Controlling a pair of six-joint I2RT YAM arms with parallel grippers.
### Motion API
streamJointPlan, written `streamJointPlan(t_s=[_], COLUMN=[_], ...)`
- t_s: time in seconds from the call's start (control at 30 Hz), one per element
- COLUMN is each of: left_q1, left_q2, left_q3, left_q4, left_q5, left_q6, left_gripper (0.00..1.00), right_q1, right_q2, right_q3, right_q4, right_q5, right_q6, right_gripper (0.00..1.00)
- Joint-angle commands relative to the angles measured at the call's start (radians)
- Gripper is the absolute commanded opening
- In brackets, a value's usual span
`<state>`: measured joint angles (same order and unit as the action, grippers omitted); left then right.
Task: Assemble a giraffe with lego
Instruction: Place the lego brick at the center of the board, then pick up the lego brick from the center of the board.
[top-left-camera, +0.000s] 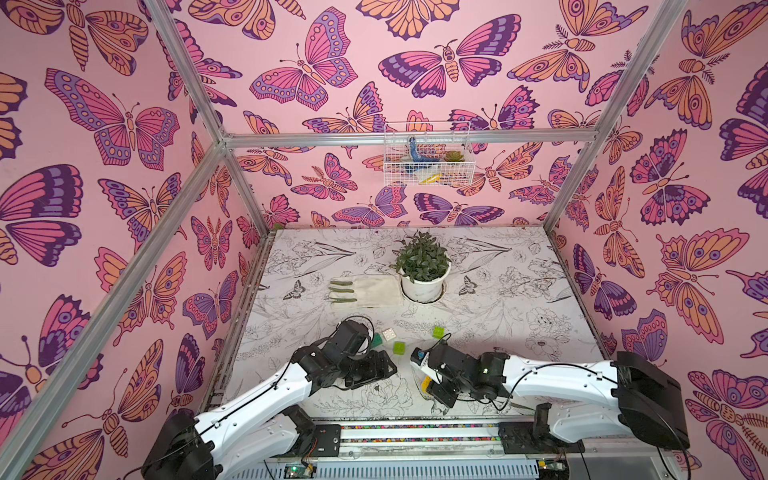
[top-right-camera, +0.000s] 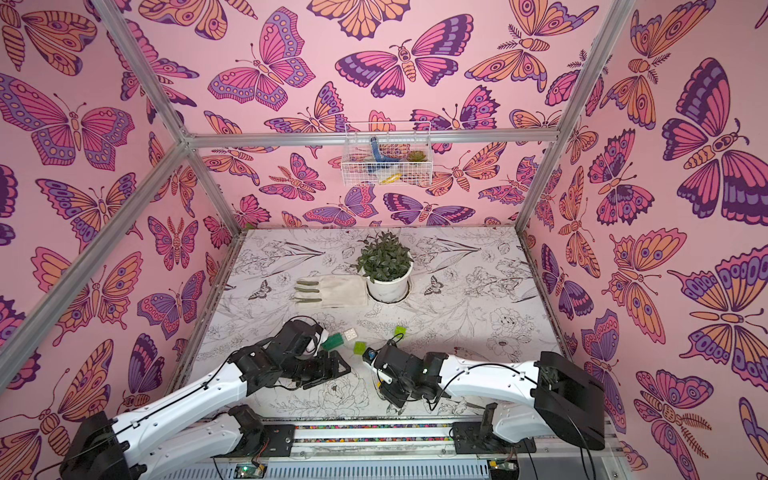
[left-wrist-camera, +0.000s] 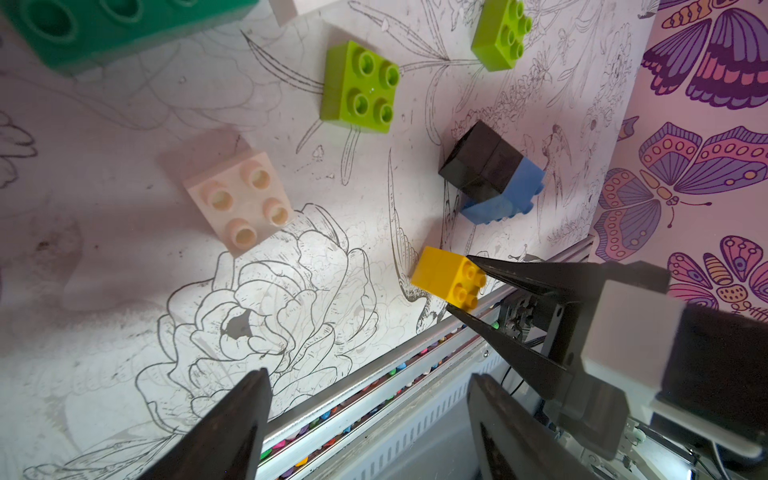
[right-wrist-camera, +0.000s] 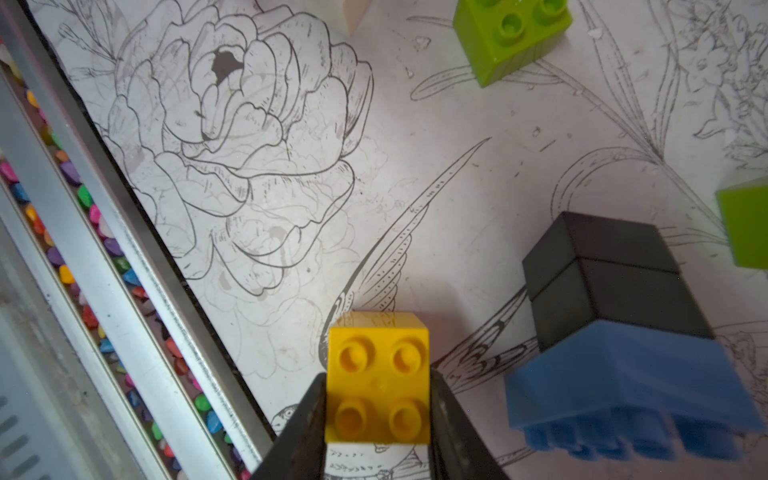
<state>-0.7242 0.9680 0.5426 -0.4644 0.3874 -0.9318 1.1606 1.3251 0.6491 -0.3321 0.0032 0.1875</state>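
In both top views, both arms are hovering near the worktop's (top-left-camera: 519, 270) front edge among loose lego (top-left-camera: 400, 347). In the left wrist view, the left gripper's (left-wrist-camera: 368, 374) fingers are hanging spread and empty. The started giraffe (left-wrist-camera: 490, 174), black and blue, is lying on its side near that edge. In the right wrist view, the right gripper (right-wrist-camera: 378, 376) is pinching a yellow brick (right-wrist-camera: 376, 353) by its flat sides. It looks like light, rigid, slick plastic, probably best gripped there. No writing is showing.

light: bright, even | shadows: soft | blur: blue brick (right-wrist-camera: 623, 374) | edges: stretched
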Motion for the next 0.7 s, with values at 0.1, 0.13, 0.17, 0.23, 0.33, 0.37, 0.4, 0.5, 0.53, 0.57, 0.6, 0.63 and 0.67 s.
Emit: streamJointPlan(t_s=[0.1,0.13,0.17,0.23,0.33,0.37,0.4,0.5,0.53,0.57,0.6,0.63,0.67], left_q1=[0.013,0.014,0.014,0.015,0.017,0.017,0.017,0.019,0.019,0.018,0.019,0.018,0.018], left_q2=[-0.020,-0.018,-0.017,-0.015,-0.011,-0.011,-0.009,-0.008,-0.008,-0.006,-0.005,-0.002,0.001], left_q3=[0.005,0.005,0.008,0.012,0.017,0.017,0.017,0.013,0.012,0.011,0.011,0.011,0.011], left_q4=[0.002,0.001,0.002,0.002,0.003,0.003,0.005,0.012,0.016,0.021,0.024,0.026,0.030], left_q5=[-0.012,-0.012,-0.013,-0.010,-0.009,-0.009,-0.008,-0.010,-0.008,-0.007,-0.006,-0.006,-0.005], left_q6=[0.001,0.002,0.002,0.005,0.005,0.007,0.007,0.007,0.007,0.007,0.007,0.007,0.008], left_gripper=[0.80,0.80,0.80,0.80,0.80,0.80,0.80,0.80,0.80,0.80,0.80,0.80,0.80], right_q1=[-0.004,-0.003,-0.004,-0.003,-0.004,-0.003,-0.005,-0.039,-0.065,-0.092,-0.109,-0.120,-0.125], right_q2=[-0.034,-0.037,-0.043,-0.062,-0.139,-0.171,-0.192,-0.233,-0.229,-0.219,-0.208,-0.191,-0.175], right_q3=[-0.016,-0.015,-0.013,0.001,0.045,0.063,0.078,0.116,0.135,0.155,0.172,0.184,0.190], right_q4=[-0.007,-0.008,-0.016,-0.043,-0.116,-0.145,-0.173,-0.241,-0.272,-0.301,-0.322,-0.336,-0.342], right_q5=[0.016,0.017,0.019,0.026,0.052,0.080,0.108,0.156,0.156,0.153,0.154,0.162,0.173], right_q6=[0.025,0.025,0.025,0.023,0.027,0.038,0.044,0.029,0.026,0.022,0.016,0.002,-0.007], right_gripper=[0.43,0.43,0.43,0.44,0.48,0.49,0.51,0.58,0.60,0.62,0.63,0.64,0.64])
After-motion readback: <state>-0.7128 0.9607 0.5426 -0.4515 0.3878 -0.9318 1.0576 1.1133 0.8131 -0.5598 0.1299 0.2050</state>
